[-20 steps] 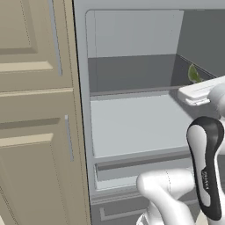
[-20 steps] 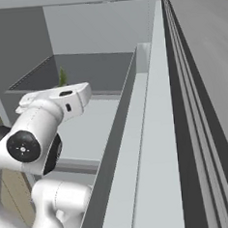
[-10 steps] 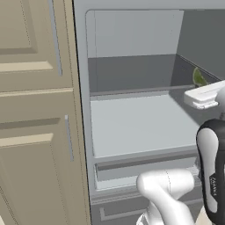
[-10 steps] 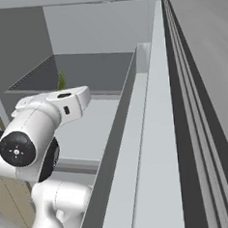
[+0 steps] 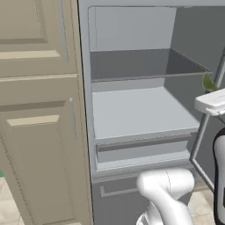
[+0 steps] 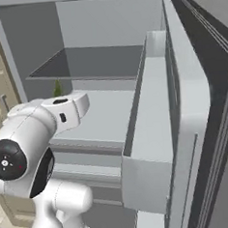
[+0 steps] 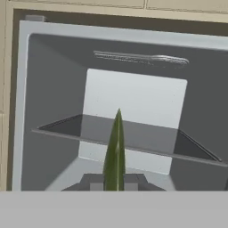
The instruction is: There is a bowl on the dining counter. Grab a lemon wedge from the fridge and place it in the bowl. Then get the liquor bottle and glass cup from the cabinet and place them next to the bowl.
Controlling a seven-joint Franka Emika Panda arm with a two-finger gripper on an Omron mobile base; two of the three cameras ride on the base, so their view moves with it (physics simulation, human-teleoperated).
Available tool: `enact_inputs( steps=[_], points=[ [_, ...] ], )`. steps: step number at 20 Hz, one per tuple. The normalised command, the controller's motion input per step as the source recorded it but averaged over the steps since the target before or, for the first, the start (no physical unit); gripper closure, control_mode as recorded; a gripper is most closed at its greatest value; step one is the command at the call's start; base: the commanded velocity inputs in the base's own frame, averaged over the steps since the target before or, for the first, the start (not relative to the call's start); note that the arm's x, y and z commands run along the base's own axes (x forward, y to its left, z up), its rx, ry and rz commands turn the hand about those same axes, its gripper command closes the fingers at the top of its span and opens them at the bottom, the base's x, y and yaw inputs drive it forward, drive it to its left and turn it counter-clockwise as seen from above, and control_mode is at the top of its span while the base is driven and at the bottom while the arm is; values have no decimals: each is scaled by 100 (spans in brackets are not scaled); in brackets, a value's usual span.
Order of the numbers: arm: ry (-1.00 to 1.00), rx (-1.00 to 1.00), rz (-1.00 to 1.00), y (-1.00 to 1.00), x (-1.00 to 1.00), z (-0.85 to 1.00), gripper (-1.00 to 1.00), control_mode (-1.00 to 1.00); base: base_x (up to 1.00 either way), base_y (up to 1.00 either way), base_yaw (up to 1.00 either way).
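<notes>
The fridge point(image 5: 132, 110) stands open in front of me, its grey shelves bare. My gripper point(image 7: 114, 185) is shut on the lemon wedge point(image 7: 116, 147), a thin yellow-green sliver standing up between the two dark fingertips. From the left base view the lemon wedge point(image 5: 207, 81) sticks up just above my white hand at the fridge's right front edge. In the right base view the lemon wedge point(image 6: 58, 88) shows above the hand, in front of the middle shelf point(image 6: 97, 64). The bowl, dining counter, liquor bottle and glass cup are out of view.
A tall beige panelled cupboard point(image 5: 39, 110) closes off the left side of the fridge. The open fridge door point(image 6: 156, 132) with its grey bins stands close on the right. A drawer front point(image 5: 140, 151) lies below the lower shelf.
My hand has drawn back out of the fridge towards the base, carrying the lemon wedge with it. The grip has stayed shut.
</notes>
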Motion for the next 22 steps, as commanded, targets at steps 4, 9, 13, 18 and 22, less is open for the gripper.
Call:
enact_inputs(
  steps=[4,9,13,18,22],
  points=[
    [0,0,0,0,0,0,100,100,-35,50,0],
    [0,0,0,0,0,0,100,100,-41,44,0],
    [0,0,0,0,0,0,100,100,-60,33,-3],
    [0,0,0,0,0,0,100,100,-84,17,-6],
    [0,0,0,0,0,0,100,100,-100,0,0]
  ],
)
